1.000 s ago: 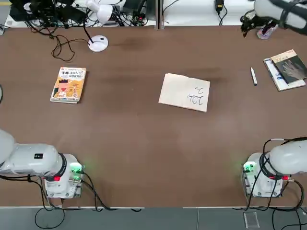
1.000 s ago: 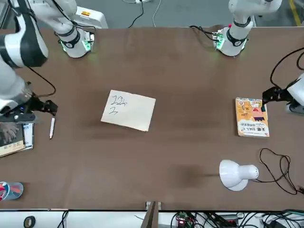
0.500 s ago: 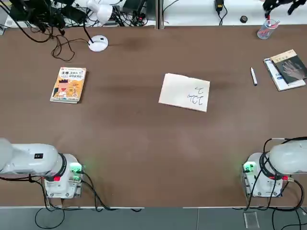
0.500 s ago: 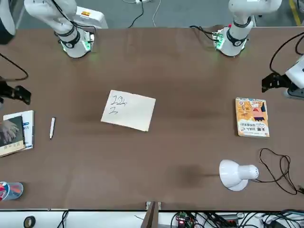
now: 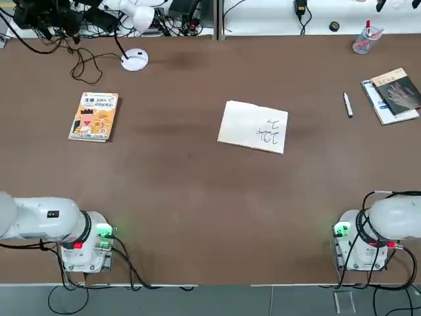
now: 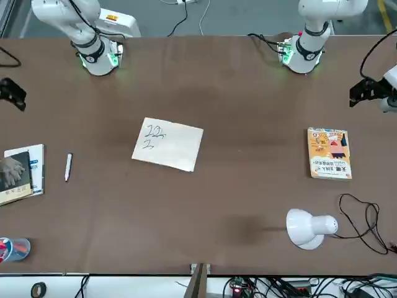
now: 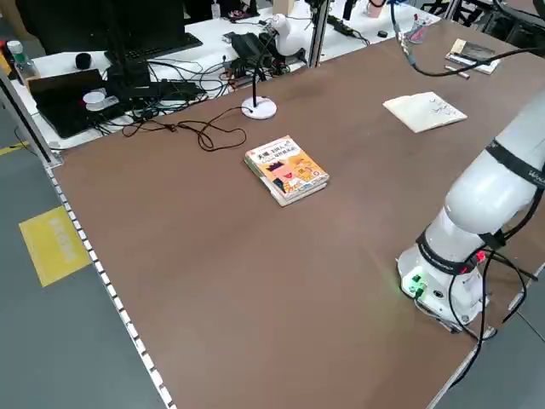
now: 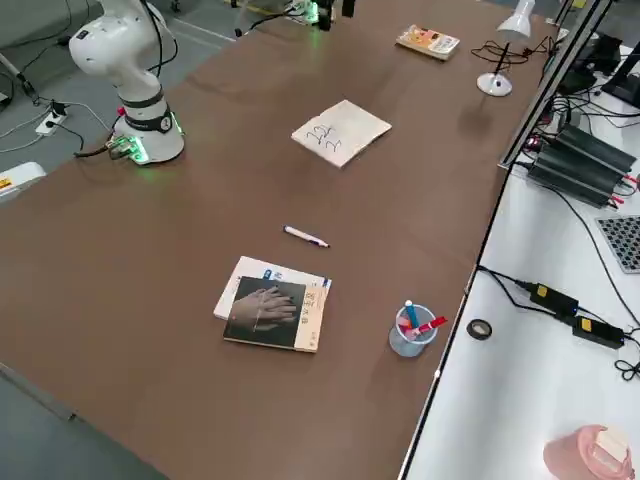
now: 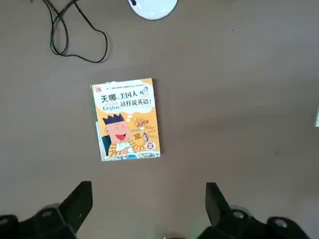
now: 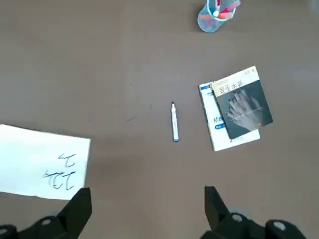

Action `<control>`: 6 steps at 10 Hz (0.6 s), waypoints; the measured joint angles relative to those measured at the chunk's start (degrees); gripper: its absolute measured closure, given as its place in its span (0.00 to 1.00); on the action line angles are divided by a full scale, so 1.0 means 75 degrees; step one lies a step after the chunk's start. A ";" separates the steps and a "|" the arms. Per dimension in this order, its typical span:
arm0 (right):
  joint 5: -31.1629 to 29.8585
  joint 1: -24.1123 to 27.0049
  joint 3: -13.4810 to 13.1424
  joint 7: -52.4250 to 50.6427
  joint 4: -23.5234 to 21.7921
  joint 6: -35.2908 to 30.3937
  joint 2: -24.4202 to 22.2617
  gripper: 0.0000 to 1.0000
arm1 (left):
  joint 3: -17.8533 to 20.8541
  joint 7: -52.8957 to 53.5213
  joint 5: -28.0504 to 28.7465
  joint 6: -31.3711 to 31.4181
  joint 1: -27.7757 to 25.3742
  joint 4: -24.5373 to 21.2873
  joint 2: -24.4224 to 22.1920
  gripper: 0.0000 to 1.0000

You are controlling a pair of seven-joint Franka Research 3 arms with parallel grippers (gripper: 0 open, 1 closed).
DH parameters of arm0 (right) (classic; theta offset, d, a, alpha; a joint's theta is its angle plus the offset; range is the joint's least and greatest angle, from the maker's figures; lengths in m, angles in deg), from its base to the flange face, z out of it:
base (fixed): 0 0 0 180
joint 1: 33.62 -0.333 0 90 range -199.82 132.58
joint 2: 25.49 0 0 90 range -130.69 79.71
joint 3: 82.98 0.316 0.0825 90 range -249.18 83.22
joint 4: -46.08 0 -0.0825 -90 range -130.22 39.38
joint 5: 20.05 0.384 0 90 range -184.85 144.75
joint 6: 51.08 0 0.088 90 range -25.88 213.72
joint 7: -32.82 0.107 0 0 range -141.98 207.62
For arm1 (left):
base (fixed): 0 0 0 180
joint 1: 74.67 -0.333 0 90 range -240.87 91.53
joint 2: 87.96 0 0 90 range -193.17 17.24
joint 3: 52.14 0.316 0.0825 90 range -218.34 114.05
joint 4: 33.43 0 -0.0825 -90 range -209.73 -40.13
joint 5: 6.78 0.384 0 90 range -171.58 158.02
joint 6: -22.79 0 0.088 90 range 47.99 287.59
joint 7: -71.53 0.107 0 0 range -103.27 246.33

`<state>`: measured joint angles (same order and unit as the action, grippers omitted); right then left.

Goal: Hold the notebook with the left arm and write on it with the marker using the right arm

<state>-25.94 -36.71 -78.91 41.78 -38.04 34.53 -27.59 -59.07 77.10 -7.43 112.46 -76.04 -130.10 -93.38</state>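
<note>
- Basically, both pincers are released, nothing gripped.
- L gripper (image 9: 149, 199): fingers spread wide w/ bare air btwn them; it hangs over the left side of the table, w/ the orange-yellow book (image 9: 128, 119) in its wrist cam's view.
- R gripper (image 10: 148, 201): fingers also wide apart, nothing btwn; up over the right side, w/ notebook, marker & dark-covered book all in its wrist cam's view.
- Notebook (image 5: 252, 127): lies flat, a bit right of table ctr, slightly askew. Few black strokes on its right part. Neither gripper touches it.
- Marker (image 5: 348, 105): lying on the tabletop, right of the notebook, btwn it & the dark-covered book (image 8: 265, 312); apart from both.
- Dark-covered book: far right, partly on top of a white-blue one (image 8: 278, 272).
- Clear cup (image 8: 411, 333) w/ pens: far right, nr the far edge.
- Desk lamp (image 6: 304, 228): far left, cable looped on the table beside it.
- Gripper heights above the table: hard to judge, prob. well clear, as both are cut off or small in the outer cams.
</note>
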 joint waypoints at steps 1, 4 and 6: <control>0.0030 0.0001 -0.0006 0.0022 -0.0084 0.0171 -0.0029 0.00 | 0.0000 -0.0008 0.0000 -0.0163 -0.0015 0.0103 -0.0001 0.00; 0.0036 0.0006 -0.0028 0.0065 -0.0475 0.0993 0.0044 0.00 | -0.0001 -0.0068 0.0000 -0.0471 -0.0145 0.0215 0.0000 0.00; 0.0036 0.0007 -0.0028 0.0087 -0.0692 0.1251 0.0106 0.00 | -0.0001 -0.0176 0.0000 -0.0630 -0.0200 0.0268 0.0001 0.00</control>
<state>-25.67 -36.66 -79.12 42.43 -43.23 43.91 -26.80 -59.08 75.78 -7.43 107.73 -77.54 -128.09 -93.37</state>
